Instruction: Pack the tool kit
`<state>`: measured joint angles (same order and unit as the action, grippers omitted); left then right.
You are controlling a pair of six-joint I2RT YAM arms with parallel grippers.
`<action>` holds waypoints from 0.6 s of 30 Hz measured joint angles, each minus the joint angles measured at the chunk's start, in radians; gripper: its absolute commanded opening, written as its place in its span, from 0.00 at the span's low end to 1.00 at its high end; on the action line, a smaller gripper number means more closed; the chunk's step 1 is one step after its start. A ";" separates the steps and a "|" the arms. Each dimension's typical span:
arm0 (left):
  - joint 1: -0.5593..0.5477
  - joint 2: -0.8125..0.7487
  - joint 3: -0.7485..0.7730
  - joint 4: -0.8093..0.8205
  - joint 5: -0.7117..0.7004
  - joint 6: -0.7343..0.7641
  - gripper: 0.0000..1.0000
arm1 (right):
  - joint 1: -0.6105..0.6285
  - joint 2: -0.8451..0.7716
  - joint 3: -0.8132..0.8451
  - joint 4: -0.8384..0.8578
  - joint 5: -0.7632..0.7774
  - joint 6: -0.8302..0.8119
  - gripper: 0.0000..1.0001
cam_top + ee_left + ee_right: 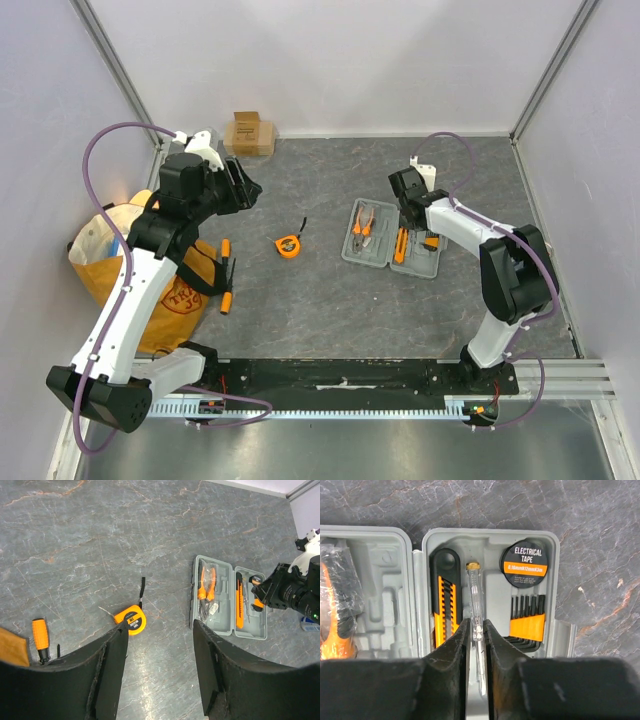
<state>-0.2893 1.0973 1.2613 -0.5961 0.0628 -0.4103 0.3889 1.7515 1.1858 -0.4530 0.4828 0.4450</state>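
- Grey case (393,240) lies open on the worktop (330,310) in the top view. The right hand (410,218) hangs over its 3 o'clock half. Tape measure (288,245) sits loose at 9 o'clock of the case, well apart. Screwdrivers (225,248) lie further out the same way, beside a yellow bag (105,255).
- Left wrist: left hand (160,626) part open, holding nothing. Tape measure sits just off its 9 o'clock finger. Pliers (206,577) lie in the case.
- Right wrist: fingers (455,645) drawn close either side of the clear tester (474,595), which lies in its slot between knife (445,600) and hex keys (527,617). Gripping or just clear, cannot tell.
- Judgement: the tester is being seated. Next the left hand should come down square over the tape measure.
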 measured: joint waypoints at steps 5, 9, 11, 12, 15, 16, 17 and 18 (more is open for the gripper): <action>0.000 0.003 0.000 0.000 0.002 0.000 0.60 | 0.000 -0.003 -0.002 -0.032 -0.021 0.014 0.12; 0.000 0.006 0.000 0.000 0.011 0.000 0.60 | 0.000 -0.003 -0.003 -0.047 -0.035 0.020 0.10; 0.000 0.009 0.000 0.000 0.018 0.000 0.60 | 0.000 -0.002 -0.007 -0.055 -0.041 0.026 0.08; 0.000 0.009 0.000 0.000 0.018 0.000 0.60 | 0.000 -0.002 -0.008 -0.058 -0.042 0.026 0.07; 0.000 0.011 0.000 0.000 0.019 0.000 0.60 | 0.000 0.000 -0.014 -0.064 -0.045 0.027 0.06; 0.000 0.011 0.000 0.000 0.019 0.000 0.60 | 0.000 0.003 -0.014 -0.065 -0.047 0.028 0.05; 0.000 0.011 0.000 0.000 0.019 0.000 0.60 | 0.000 0.006 -0.015 -0.065 -0.049 0.029 0.04; 0.000 0.011 0.000 0.000 0.019 0.000 0.60 | 0.000 0.010 -0.015 -0.065 -0.051 0.031 0.05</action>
<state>-0.2893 1.1084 1.2613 -0.5961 0.0814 -0.4103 0.3885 1.7618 1.1709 -0.5179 0.4320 0.4755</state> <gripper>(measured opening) 0.603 0.053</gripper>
